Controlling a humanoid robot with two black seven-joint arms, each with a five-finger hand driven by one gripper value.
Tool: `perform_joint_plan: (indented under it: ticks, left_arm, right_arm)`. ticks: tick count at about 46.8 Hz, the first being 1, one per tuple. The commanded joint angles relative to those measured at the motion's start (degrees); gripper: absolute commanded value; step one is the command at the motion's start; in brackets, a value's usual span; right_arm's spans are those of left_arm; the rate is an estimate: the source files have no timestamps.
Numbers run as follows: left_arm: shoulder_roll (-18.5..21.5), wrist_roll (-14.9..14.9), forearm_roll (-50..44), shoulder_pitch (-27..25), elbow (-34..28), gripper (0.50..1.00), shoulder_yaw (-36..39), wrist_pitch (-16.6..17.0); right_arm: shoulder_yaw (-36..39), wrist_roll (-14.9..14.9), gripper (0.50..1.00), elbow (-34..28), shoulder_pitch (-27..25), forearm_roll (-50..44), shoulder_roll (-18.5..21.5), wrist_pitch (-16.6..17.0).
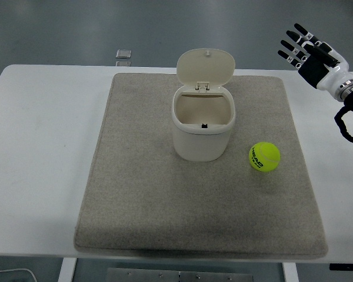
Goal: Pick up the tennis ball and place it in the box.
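**Observer:** Where's the ball sitting from your seat?

**Operator:** I see the tennis ball (pixel 264 157) on the grey mat (pixel 135 200), just beside the box (pixel 203 132), off the box's right side and clear of it. The lid (pixel 205 69) is tipped up at the back, so the mouth is open.

**Observer:** How do you expect it to handle?

**Operator:** My guess is light, springy, with felt that grips well. It won't break, but it's round, so a nudge could roll it. I'd wrap the fingers around its widest part from above, thumb opposite the others, rather than pinch the top.

**Observer:** And the hand?

**Operator:** My right hand (pixel 309 54) is up at the far right, well apart from the ball, its fingers (pixel 291 47) spread and holding nothing. I can't see the left arm at all.

**Observer:** Count for me.

**Operator:** One ball, one box, one mat, one white desk (pixel 41 147). There's also one small clear item (pixel 124 54) at the desk's far edge; I can't tell what it is.
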Motion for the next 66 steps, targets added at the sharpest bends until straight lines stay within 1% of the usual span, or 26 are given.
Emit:
perform_joint_plan:
  ticks: [1,30,39,45,51,54,60,66]
  left_arm:
    - [0.00,0.00,-0.01,-0.01,-0.07,0.992,0.00,0.05]
    - [0.00,0.00,-0.01,-0.01,0.28,0.992,0.18,0.05]
    - [0.00,0.00,-0.01,-0.01,0.28,0.992,0.18,0.05]
    - [0.00,0.00,-0.01,-0.01,0.28,0.992,0.18,0.05]
    - [0.00,0.00,-0.01,-0.01,0.28,0.992,0.18,0.05]
    - [0.00,0.00,-0.01,-0.01,0.28,0.992,0.18,0.05]
    - [0.00,0.00,-0.01,-0.01,0.28,0.992,0.18,0.05]
    - [0.00,0.00,-0.01,-0.01,0.28,0.992,0.18,0.05]
  right_arm:
    - [0.01,0.00,0.907,-0.01,-0.09,0.00,0.26,0.11]
    - [-0.17,0.00,0.909,0.26,0.17,-0.26,0.26,0.55]
    - [-0.61,0.09,0.909,0.26,0.26,-0.97,0.09,3.71]
    - [-0.78,0.09,0.909,0.17,0.26,-1.32,-0.61,5.12]
    - [-0.87,0.09,0.909,0.26,0.17,-2.81,-0.61,5.82]
    - [-0.87,0.09,0.907,0.26,0.08,-3.51,-0.79,6.96]
    - [-0.87,-0.09,0.907,0.26,-0.18,-4.04,-2.28,10.04]
    - [-1.22,-0.09,0.907,0.26,-0.79,-6.50,-4.65,15.40]
